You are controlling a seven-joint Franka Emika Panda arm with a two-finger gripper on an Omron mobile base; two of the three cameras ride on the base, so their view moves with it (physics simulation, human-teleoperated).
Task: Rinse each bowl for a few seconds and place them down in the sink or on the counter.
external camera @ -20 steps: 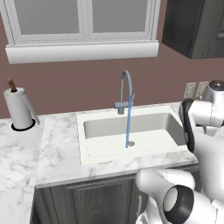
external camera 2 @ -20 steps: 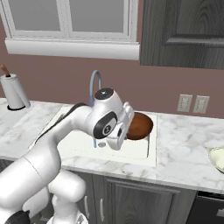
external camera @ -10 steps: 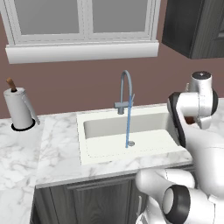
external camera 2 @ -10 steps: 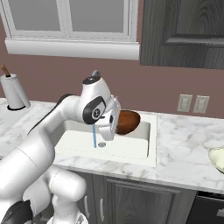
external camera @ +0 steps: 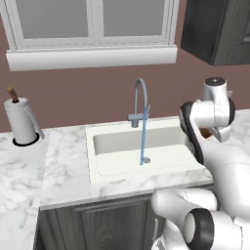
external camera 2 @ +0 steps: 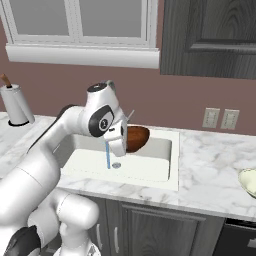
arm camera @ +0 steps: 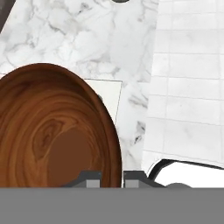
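Gripper [arm camera: 112, 178] clamped on bowl [external camera 2: 136, 139] rim — held tilted above sink [external camera 2: 150, 172], apparently toward its right edge; faucet [external camera: 141, 100] stream running.

Kitchen, sink [external camera: 117, 168], faucet [external camera: 140, 102], marble counter [external camera: 63, 166]

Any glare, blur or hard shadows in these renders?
Left base view: flat, even light, no glare on the counter; water stream under the faucet crisp. Right base view: bowl has a soft sheen, edges sharp, shadows weak in the sink. Hand view: bowl's wood grain sharp up close, no motion blur.
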